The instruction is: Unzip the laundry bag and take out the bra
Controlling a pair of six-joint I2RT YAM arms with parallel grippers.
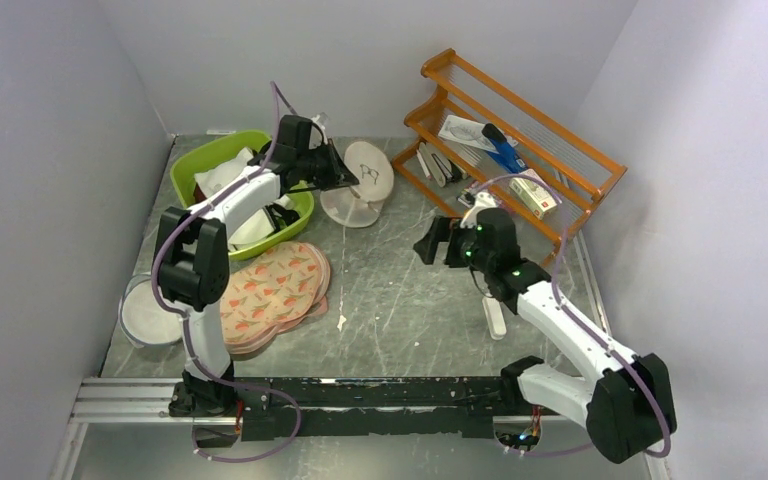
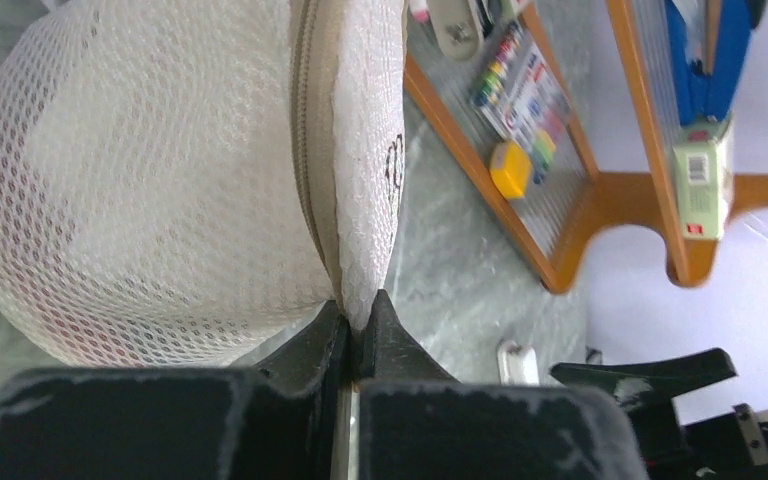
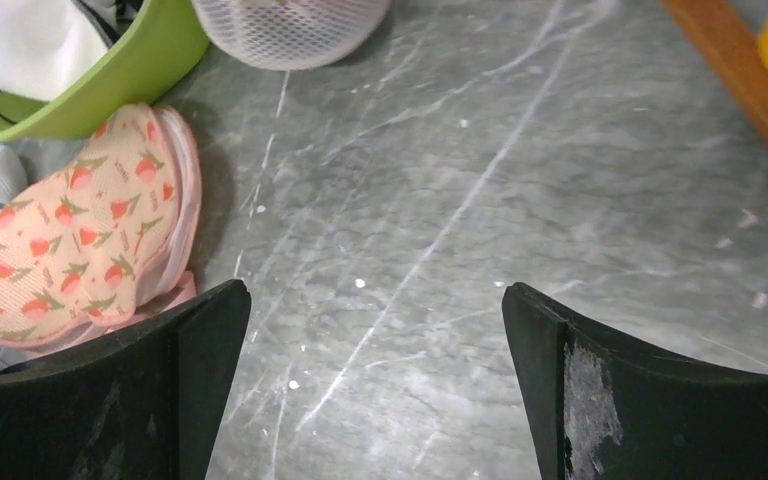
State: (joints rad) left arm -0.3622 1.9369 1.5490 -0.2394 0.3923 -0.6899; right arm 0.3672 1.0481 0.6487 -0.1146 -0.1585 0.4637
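Observation:
The laundry bag stands tipped on its edge at the back of the table, its drawn face turned toward the rack. In the left wrist view its white mesh fills the left half, and the beige zipper runs down the rim. My left gripper is shut on the mesh fold just beside the zipper's lower end. A faint reddish tint shows through the mesh; the bra itself is hidden. My right gripper hangs open over bare table, right of the bag.
A green basin with white garments sits behind the left arm. Peach fruit-printed pads and a plain white round bag lie at the left. A wooden rack stands at the back right, and a white stick lies near the right arm.

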